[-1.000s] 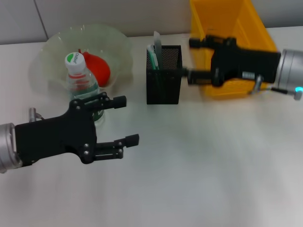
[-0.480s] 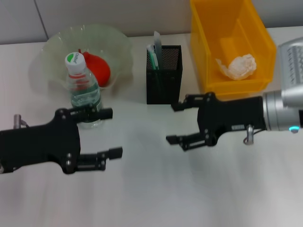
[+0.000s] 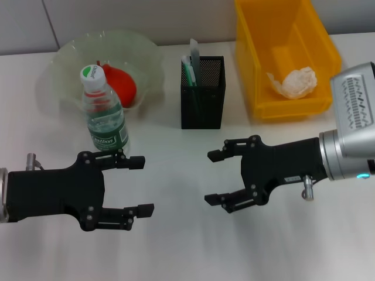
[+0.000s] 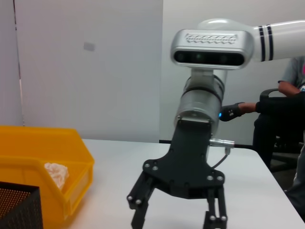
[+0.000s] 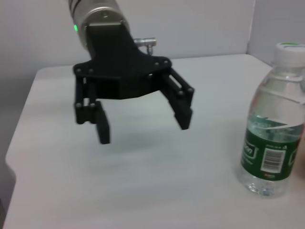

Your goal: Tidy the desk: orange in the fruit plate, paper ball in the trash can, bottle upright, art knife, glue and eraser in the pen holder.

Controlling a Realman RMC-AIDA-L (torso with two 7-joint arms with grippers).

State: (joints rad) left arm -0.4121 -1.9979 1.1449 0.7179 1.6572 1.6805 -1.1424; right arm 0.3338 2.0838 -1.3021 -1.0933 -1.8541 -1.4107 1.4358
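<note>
From how things lie, we judge the tidying all but done, so the main risk now is disturbing what is already placed. The bottle (image 3: pixel 104 114) stands upright on the bench (image 3: pixel 187 246) just in front of the fruit plate (image 3: pixel 64 64), and our left claw (image 3: pixel 138 184) hovers near its base; a careless swing of that arm could tip it over, and it looks light and top-heavy enough to fall easily. The orange (image 3: pixel 120 86) sits in the plate right behind the bottle, so a toppled bottle might knock into it. The paper ball (image 3: pixel 295 81) lies inside the yellow trash can (image 3: pixel 258 35), and the pen holder (image 3: pixel 202 93) between plate and bin shows tools standing in it, though we cannot tell each one apart. Our right claw (image 3: pixel 218 177) hangs over bare bench in front of the pen holder, well apart from it. Both claws have their fingers spread wide, holding nothing and touching nothing; the right wrist view shows the left claw (image 5: pixel 138 119) empty above the surface, and the left wrist view shows the right claw (image 4: pixel 174 210) likewise.
</note>
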